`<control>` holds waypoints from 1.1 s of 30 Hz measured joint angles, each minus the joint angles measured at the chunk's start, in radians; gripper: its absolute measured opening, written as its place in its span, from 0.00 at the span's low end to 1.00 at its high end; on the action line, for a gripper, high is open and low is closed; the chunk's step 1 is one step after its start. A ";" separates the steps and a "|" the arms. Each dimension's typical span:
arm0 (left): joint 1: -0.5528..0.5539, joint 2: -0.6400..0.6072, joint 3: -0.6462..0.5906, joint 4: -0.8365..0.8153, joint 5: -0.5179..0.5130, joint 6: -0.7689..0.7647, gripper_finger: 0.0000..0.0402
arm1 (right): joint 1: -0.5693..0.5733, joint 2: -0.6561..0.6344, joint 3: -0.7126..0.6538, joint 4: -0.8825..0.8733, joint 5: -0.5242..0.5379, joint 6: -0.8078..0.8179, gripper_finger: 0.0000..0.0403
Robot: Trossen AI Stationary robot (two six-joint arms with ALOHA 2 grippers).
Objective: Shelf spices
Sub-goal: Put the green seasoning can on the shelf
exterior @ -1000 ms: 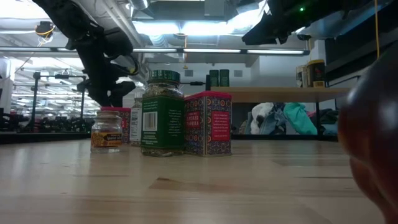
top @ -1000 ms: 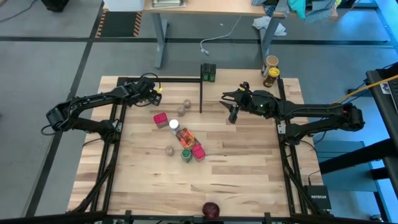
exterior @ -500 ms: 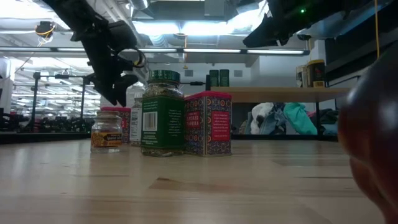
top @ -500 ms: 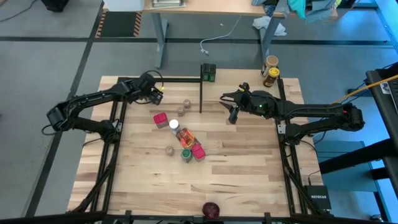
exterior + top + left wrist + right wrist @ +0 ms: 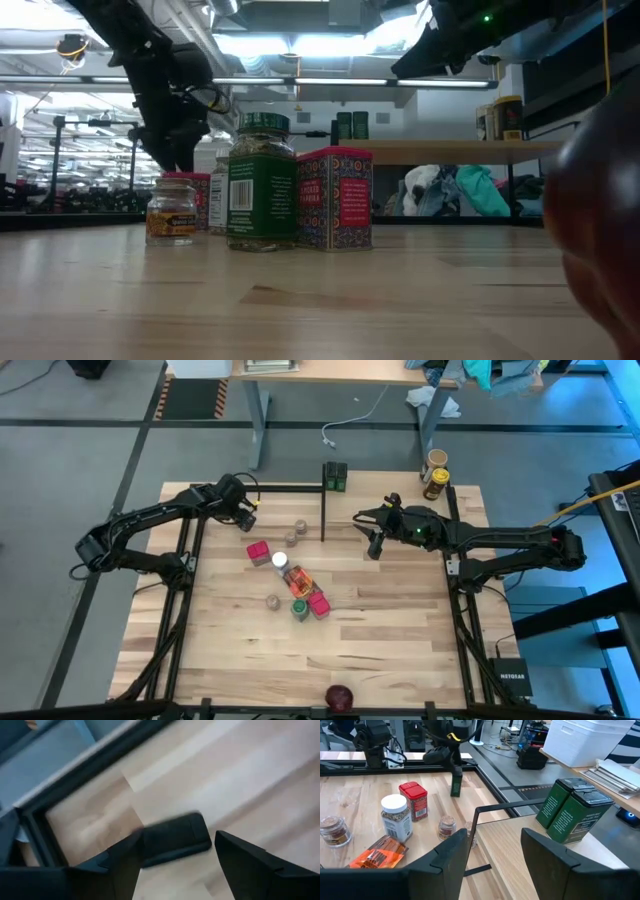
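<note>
The spices stand in a cluster mid-table: a pink-red box (image 5: 258, 550), a white-capped bottle (image 5: 280, 562), an orange-red packet (image 5: 297, 581), a second pink-red box (image 5: 318, 603), a green-lidded jar (image 5: 299, 611) and small tan-lidded jars (image 5: 297, 530). The shelf (image 5: 520, 845) sits at the far edge with two green tins (image 5: 570, 815) on its board. My left gripper (image 5: 242, 510) is open at the far left, pointing down over a small dark green box (image 5: 455, 784) that stands on the table. My right gripper (image 5: 375, 542) hovers open beside the shelf. My left gripper (image 5: 177, 845) comes from above with its fingers on either side of the dark box's top (image 5: 175, 837). The view is blurred, and I cannot tell whether a finger touches the box.
Two more jars (image 5: 435, 472) stand at the shelf's far right end. A dark red round object (image 5: 340, 697) lies at the table's near edge. Black frame rails (image 5: 185, 590) run along both sides. Bare boards lie between the cluster and the right rail.
My left gripper has kept its fingers nearly in place and tipped to point more steeply down. The right arm and the spice cluster have kept still.
</note>
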 joint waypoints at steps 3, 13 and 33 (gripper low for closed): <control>0.017 0.000 0.000 -0.041 0.050 0.043 0.60 | 0.000 0.000 0.000 0.005 0.000 0.000 0.48; 0.030 -0.003 0.003 -0.091 0.099 0.140 0.60 | 0.000 0.000 0.000 0.001 0.000 0.000 0.48; -0.055 -0.002 0.111 -0.142 -0.028 0.443 0.60 | 0.000 0.004 0.000 -0.009 0.000 0.000 0.48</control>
